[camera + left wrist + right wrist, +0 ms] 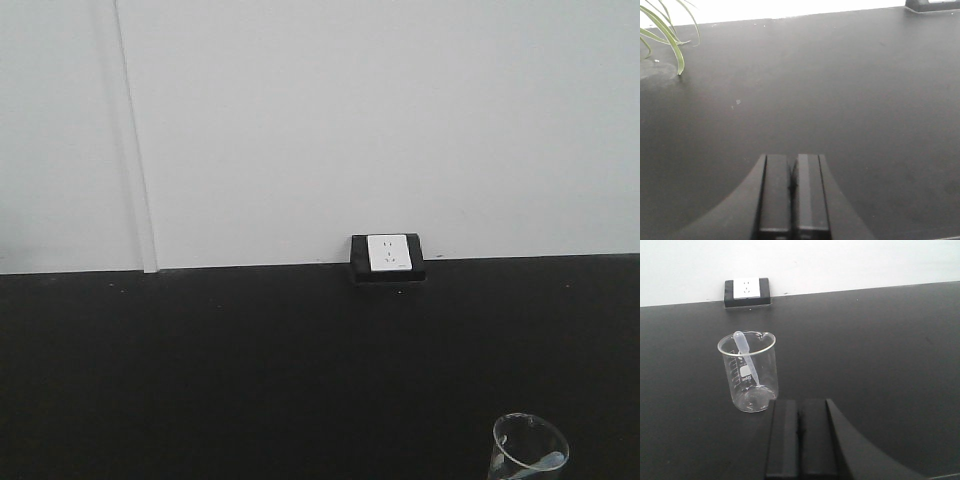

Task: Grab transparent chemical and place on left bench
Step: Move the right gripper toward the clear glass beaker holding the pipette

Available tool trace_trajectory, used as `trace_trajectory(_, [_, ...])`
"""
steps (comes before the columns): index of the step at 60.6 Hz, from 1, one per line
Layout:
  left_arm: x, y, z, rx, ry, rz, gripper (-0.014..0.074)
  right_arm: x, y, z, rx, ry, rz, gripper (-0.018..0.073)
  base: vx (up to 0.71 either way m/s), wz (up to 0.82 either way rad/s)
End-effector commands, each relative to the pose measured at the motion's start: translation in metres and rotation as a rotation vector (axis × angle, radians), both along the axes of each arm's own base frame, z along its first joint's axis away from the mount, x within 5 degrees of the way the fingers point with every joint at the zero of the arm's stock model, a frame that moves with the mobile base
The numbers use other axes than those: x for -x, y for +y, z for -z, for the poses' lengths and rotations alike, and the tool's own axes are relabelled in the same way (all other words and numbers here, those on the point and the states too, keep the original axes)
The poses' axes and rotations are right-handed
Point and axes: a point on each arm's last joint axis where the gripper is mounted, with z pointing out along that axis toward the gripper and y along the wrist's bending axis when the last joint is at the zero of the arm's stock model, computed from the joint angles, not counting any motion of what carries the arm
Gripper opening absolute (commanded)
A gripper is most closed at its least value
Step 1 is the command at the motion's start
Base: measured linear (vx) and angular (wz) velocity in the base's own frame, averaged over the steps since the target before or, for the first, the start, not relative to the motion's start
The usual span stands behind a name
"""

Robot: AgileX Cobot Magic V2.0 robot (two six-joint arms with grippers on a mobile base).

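Thin-glass transparent chemical [748,377], pipette [743,352] inside: light, slippery, fragile; pinch mid-wall gently. Right tool [799,437] fully closed, empty, just beside. Left tool [791,192] closed, empty.

A white power socket in a black plastic housing [388,256] sat at the back of the matte black table [200,380], against the plain white wall [350,120]. Thin green plant leaves [673,44] (only partly in frame) drooped over the table's far left edge.
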Motion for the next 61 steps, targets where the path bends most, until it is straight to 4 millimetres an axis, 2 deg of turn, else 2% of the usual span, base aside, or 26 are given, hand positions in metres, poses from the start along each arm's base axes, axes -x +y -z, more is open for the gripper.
trace_trajectory(1, [0.001, 0.000, -0.003, 0.014, -0.081, 0.001, -0.0004, 0.000, 0.000, -0.006, 0.009, -0.085, 0.001, -0.0008, 0.00, 0.00])
trace_trajectory(45, [0.001, 0.000, -0.003, 0.014, -0.081, 0.001, -0.0004, 0.000, 0.000, -0.006, 0.022, -0.088, 0.000, -0.0008, 0.00, 0.00])
trace_trajectory(61, [0.001, 0.000, -0.003, 0.014, -0.081, 0.001, -0.0004, -0.001, 0.001, -0.018, -0.022, -0.224, -0.004, -0.0008, 0.00, 0.00])
